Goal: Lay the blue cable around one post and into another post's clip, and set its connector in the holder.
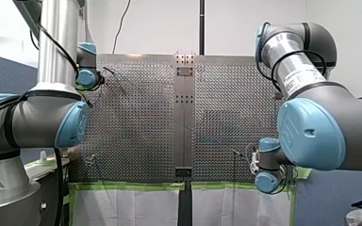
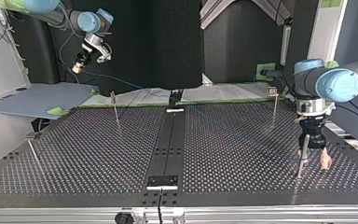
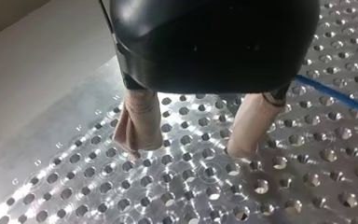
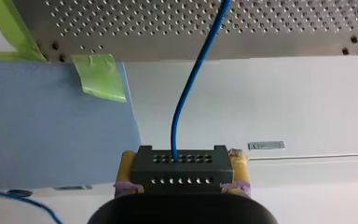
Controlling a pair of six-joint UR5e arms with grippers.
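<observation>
Hanging off the table's edge at the top view's left, the right gripper (image 4: 182, 163) is seen closed on the black connector (image 4: 182, 171), with yellow pads (image 4: 127, 163) pressed against both its sides. The blue cable (image 4: 186, 93) is led out of the connector's face and over the rim of the perforated table (image 4: 284, 42). The left gripper (image 3: 189, 147) is held low over the table just beside a post (image 2: 300, 161) at the top view's right, its beige fingers (image 3: 140, 121) spread apart with nothing between them, and the cable is seen passing close beside one finger; whether it touches the post cannot be told.
</observation>
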